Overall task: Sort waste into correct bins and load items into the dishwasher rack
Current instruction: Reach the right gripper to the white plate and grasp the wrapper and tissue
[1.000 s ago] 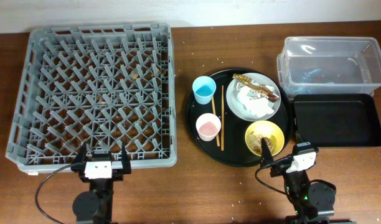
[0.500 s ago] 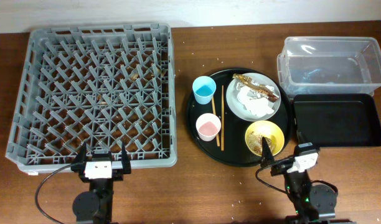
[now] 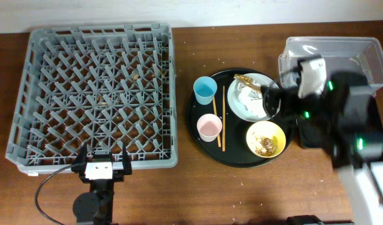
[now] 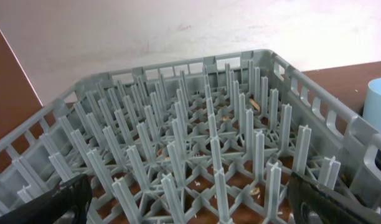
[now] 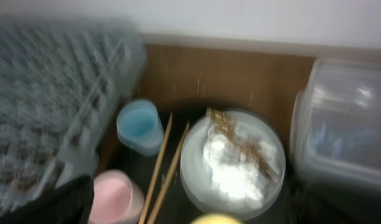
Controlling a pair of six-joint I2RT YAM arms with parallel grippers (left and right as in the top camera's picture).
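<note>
Your right gripper hung spread, empty, at the white round plate's right edge; the brown-gold wrapper lay on its crumpled white napkins, long axis slanting toward that gripper; left gripper, spread too, sat well apart

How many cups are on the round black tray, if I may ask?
2. The light-blue cup stands at the upper left of the round black tray; the pink cup is just below it, left of the chopsticks.
</note>
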